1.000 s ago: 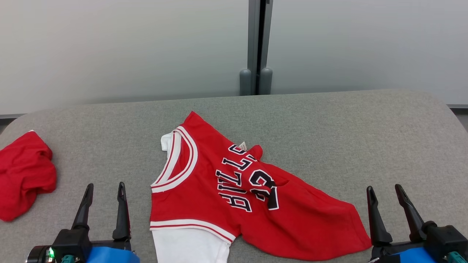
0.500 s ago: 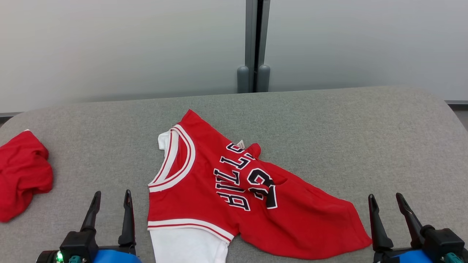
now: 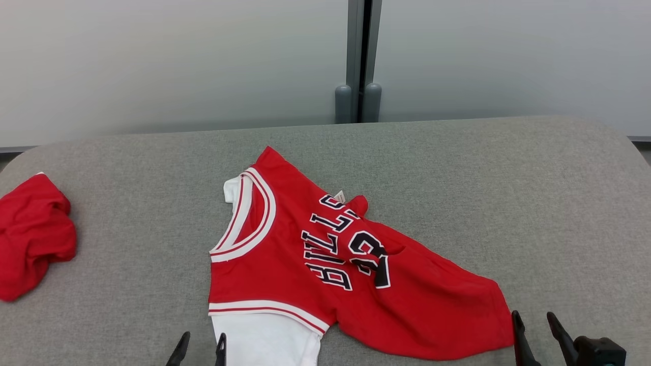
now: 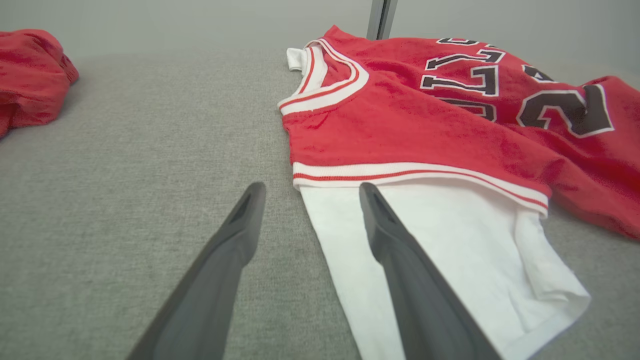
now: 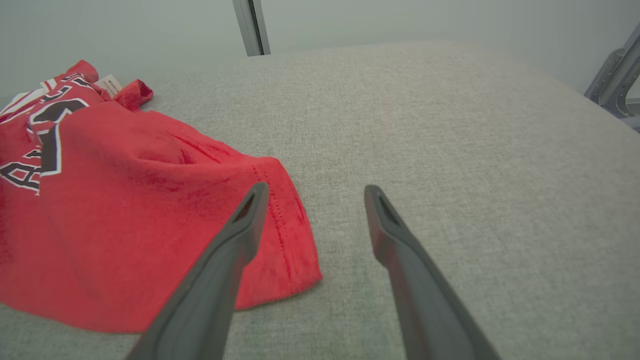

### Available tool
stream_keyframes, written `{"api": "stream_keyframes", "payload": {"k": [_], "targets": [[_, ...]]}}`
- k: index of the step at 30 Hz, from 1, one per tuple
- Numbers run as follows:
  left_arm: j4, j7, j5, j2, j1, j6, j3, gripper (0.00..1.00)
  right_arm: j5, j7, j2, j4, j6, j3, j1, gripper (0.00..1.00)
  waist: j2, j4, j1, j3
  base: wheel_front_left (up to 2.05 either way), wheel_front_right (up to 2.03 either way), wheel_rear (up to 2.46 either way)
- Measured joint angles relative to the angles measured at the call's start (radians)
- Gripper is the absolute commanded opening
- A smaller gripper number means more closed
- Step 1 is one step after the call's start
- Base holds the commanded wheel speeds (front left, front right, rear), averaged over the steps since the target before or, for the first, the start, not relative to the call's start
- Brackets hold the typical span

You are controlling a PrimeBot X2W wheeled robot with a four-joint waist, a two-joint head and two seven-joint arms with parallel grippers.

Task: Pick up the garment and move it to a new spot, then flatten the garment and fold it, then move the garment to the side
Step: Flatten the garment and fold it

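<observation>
A crumpled red-and-white jersey (image 3: pixel 285 269) lies on the grey fabric table (image 3: pixel 508 203); the left gripper (image 4: pixel 311 188) and right gripper (image 5: pixel 316 188) gape empty, perhaps just clear of it.

Bright even light, soft shadows, sharp focus

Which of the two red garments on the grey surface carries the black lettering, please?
The jersey lying in the middle, with white trim and a white sleeve; the red bundle at the far left is plain and crumpled.

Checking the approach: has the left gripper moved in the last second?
Yes. The left gripper slid right toward the jersey's white sleeve and sank lower in the head view.
</observation>
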Motion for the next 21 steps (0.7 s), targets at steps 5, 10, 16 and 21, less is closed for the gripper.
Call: {"api": "stream_keyframes", "payload": {"k": [5,10,16,21], "targets": [[0.07,0.0,-0.043,0.002,0.012,-0.002,-0.044,1.0,0.011,0.0,0.0,0.093,0.0,0.003,-0.018,1.0,0.0,0.007,0.0,0.008,0.0,0.0,0.0],[0.13,0.0,-0.096,0.011,0.01,-0.002,-0.105,1.0,0.022,0.0,0.0,0.147,0.0,0.005,-0.042,1.0,0.0,0.009,0.0,0.015,0.0,0.0,0.0],[0.161,-0.004,-0.152,0.017,-0.005,-0.002,-0.156,1.0,0.052,0.0,0.0,0.202,0.0,0.013,-0.063,1.0,0.0,0.01,0.0,0.019,0.0,0.0,0.0],[0.163,-0.004,-0.199,0.016,-0.014,-0.002,-0.221,1.0,0.114,0.0,0.0,0.24,0.0,0.032,-0.076,1.0,0.0,0.012,0.0,0.021,0.0,0.0,0.0]]}}
